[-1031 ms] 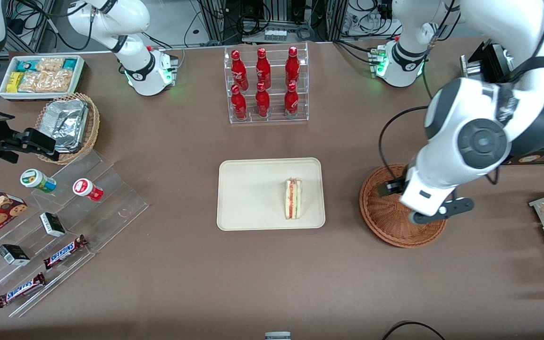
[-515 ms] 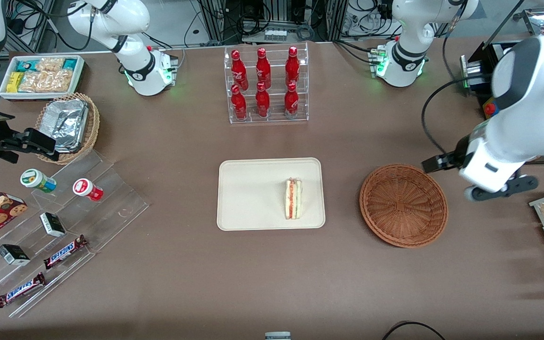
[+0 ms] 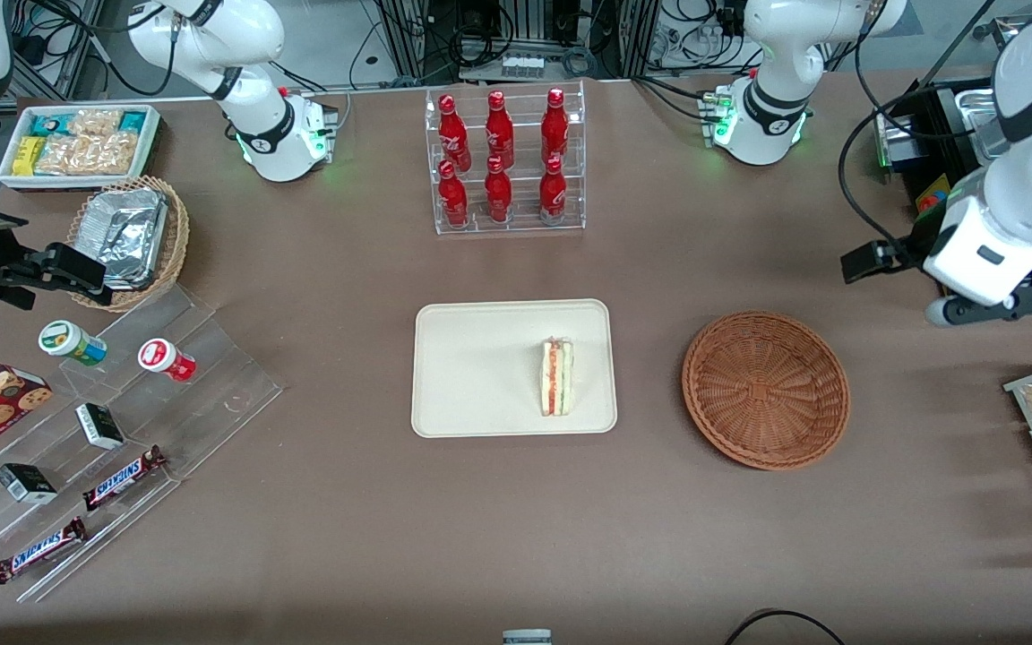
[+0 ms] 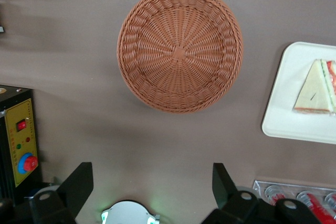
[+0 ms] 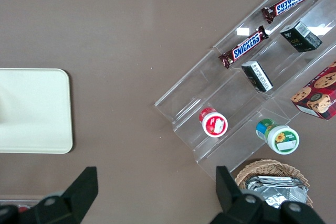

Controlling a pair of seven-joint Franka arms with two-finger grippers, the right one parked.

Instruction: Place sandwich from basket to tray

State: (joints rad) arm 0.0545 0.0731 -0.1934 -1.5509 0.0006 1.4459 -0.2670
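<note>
1 sandwich (image 3: 557,376) on tray (image 3: 471,376), 1 basket (image 3: 766,390) – gripper (image 4: 152,182) jaws apart

Sandwich (image 3: 557,376) on cream tray (image 3: 471,376); wicker basket (image 3: 766,390) beside, empty.

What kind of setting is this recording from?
Probably a lab mock-up of a snack shop: a bottle rack, stepped acrylic shelves of chocolate bars, cables past the table. The gripper hangs open above the table beside the basket.

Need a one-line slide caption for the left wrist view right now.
Open gripper hovering above the table, the basket empty, the sandwich lying on the tray.
</note>
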